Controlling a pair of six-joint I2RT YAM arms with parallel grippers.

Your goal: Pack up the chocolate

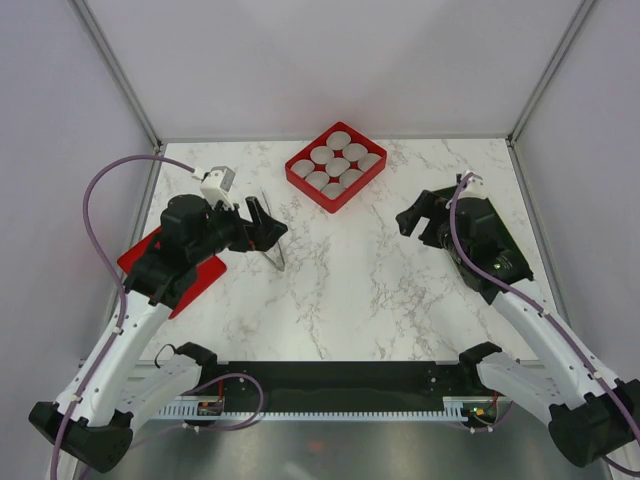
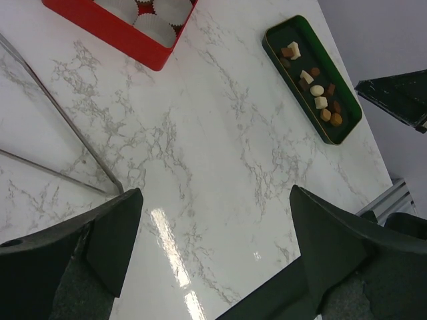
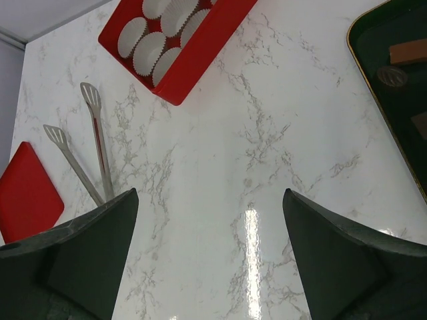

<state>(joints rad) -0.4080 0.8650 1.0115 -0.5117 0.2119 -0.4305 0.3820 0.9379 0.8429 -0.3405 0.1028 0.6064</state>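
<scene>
Left wrist view: chocolate (image 2: pixel 321 102) sits in a green tray (image 2: pixel 280 35); left claw (image 2: pixel 215 193) and right claw (image 3: pixel 210 193) both hang spread wide, grasping nothing

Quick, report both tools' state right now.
Left tool: open, holding nothing.
Right tool: open, holding nothing.

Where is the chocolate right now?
In the left wrist view, the chocolate lies in a green tray at upper right, right of the red box.
</scene>
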